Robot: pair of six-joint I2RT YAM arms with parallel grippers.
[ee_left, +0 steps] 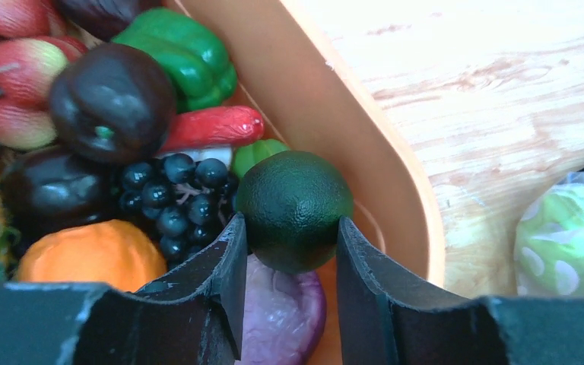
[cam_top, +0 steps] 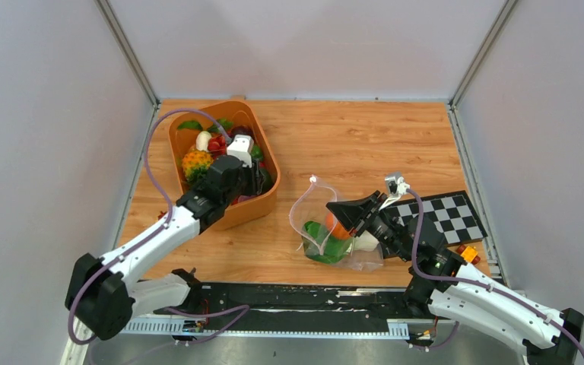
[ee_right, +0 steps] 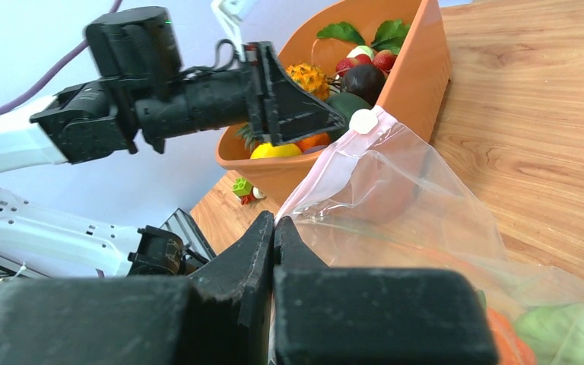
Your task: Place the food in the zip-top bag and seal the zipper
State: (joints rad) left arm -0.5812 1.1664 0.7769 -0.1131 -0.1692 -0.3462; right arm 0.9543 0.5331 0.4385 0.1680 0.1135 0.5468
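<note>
Green fruit (ee_left: 293, 205) looks slick, squeeze its middle; your left gripper (ee_left: 291, 223) flanks it, hold unclear; right gripper (ee_right: 274, 224) clamps zip-top bag (ee_right: 395, 198)

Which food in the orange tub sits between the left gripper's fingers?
The dark green round fruit, flanked by the left gripper's fingers; the black grapes beside it lie outside them.

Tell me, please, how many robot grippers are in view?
2. The left gripper is down in the orange tub, its tips either side of a dark green fruit. The right gripper is pinched shut on the edge of the clear bag. None seem hidden.
</note>
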